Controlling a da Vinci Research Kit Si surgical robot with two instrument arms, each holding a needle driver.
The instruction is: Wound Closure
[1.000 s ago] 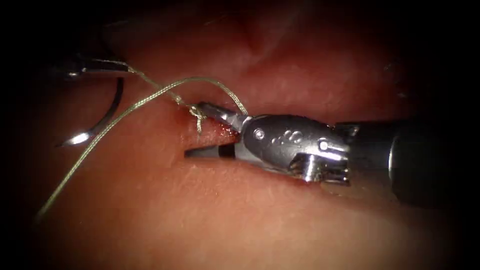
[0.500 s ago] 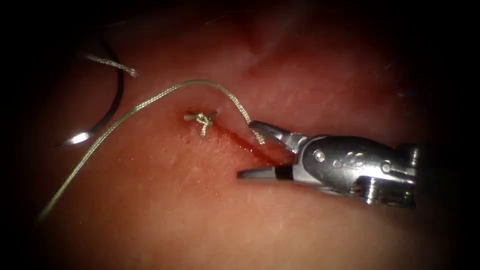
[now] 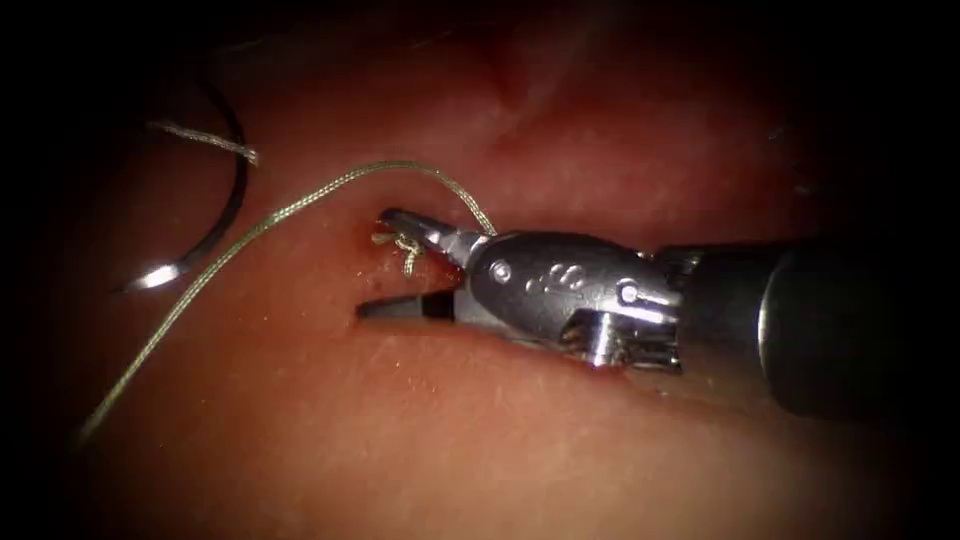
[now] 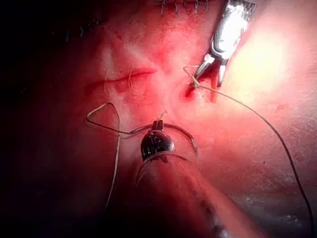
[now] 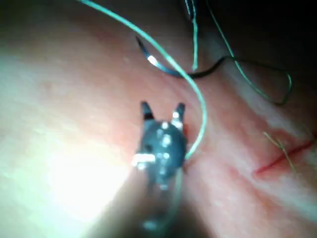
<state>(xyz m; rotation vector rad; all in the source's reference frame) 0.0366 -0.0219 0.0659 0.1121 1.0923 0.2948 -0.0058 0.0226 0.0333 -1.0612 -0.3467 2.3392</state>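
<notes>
Right tool (image 3: pixel 385 262) spread wide around the knot (image 3: pixel 404 243), gripping nothing.
Curved steel needle (image 3: pixel 215 215) lies free on glistening tissue (image 3: pixel 420 420) left of it; braided thread (image 3: pixel 250 232) arcs between. Left tool (image 4: pixel 157 126) clamps thread.

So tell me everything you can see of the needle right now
The needle is a thin, dark, curved piece of metal with a bright glint near its pointed lower end. In the endoscope view it lies left of the cut, arcing over the tissue, and its visible length is out of the tissue. Its upper end runs up into shadow, where a short strand of thread crosses it. In the left wrist view the left gripper holds thread above the needle at mid-curve. The right gripper is open by the knot, apart from it.
</notes>
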